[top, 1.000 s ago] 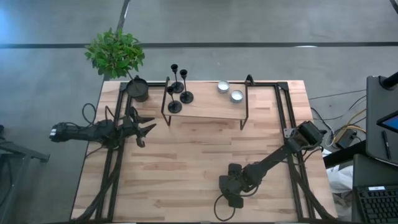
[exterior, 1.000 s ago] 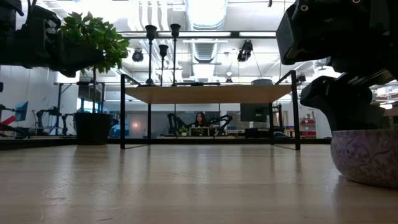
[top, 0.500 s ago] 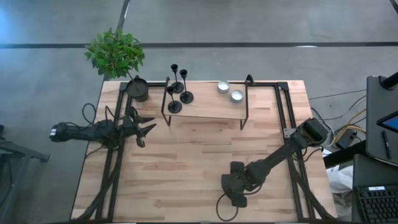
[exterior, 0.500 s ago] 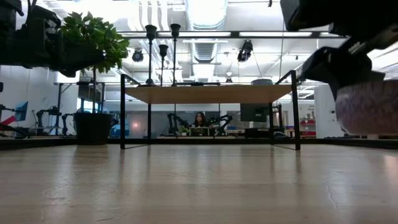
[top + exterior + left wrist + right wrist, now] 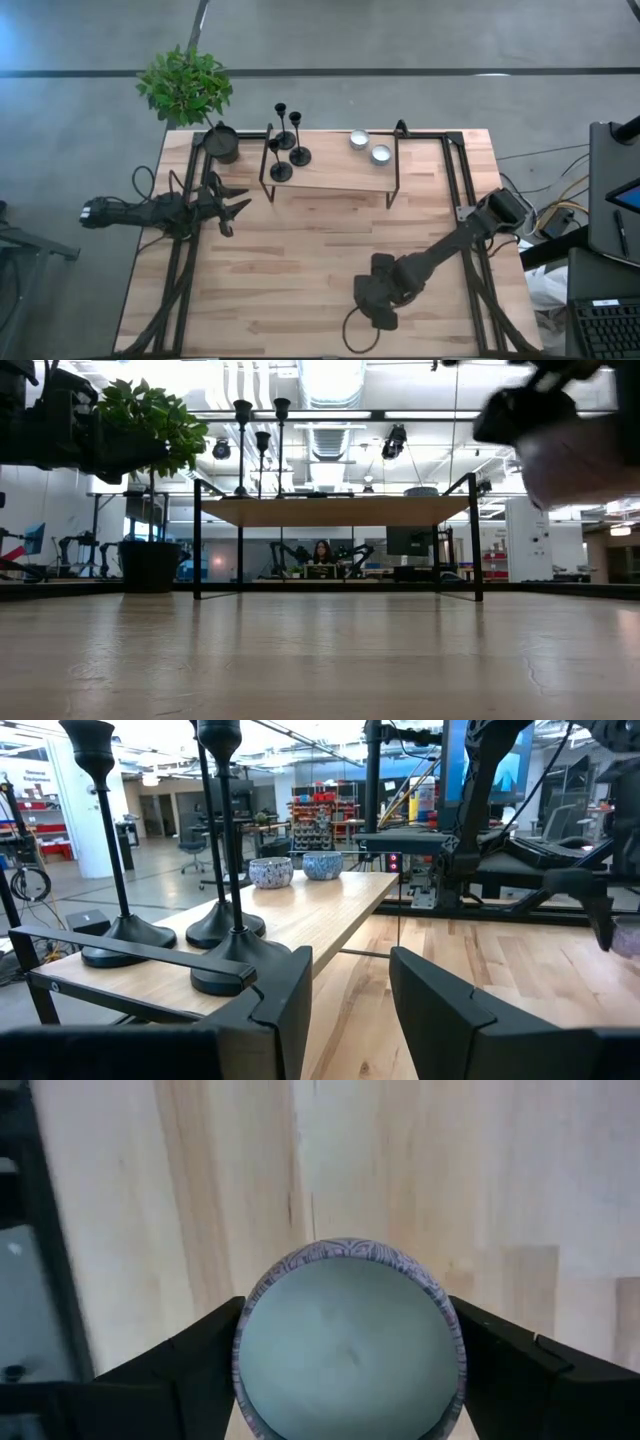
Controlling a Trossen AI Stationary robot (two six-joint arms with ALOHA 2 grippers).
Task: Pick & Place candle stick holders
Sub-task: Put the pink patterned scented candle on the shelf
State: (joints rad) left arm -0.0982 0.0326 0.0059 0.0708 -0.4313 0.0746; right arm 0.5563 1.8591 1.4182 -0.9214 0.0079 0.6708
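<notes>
A low round purple-and-white ceramic bowl with a patterned rim (image 5: 348, 1342) is clamped between the fingers of the right gripper (image 5: 377, 303) at the lower centre of the high view. The carry step is judged under way; a swing toward the raised wooden shelf (image 5: 330, 172) at upper centre is called for next. Since a second ago the bowl has been lifted off the table. The left gripper (image 5: 232, 207) waits at the left, fingers spread.

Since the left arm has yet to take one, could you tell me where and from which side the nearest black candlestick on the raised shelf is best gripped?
A judgement: grip the nearest candlestick by its thin upright stem, above the flared base, coming level from the shelf's left end, where the open left gripper already faces it. The base looks too wide and low to pinch.
</notes>
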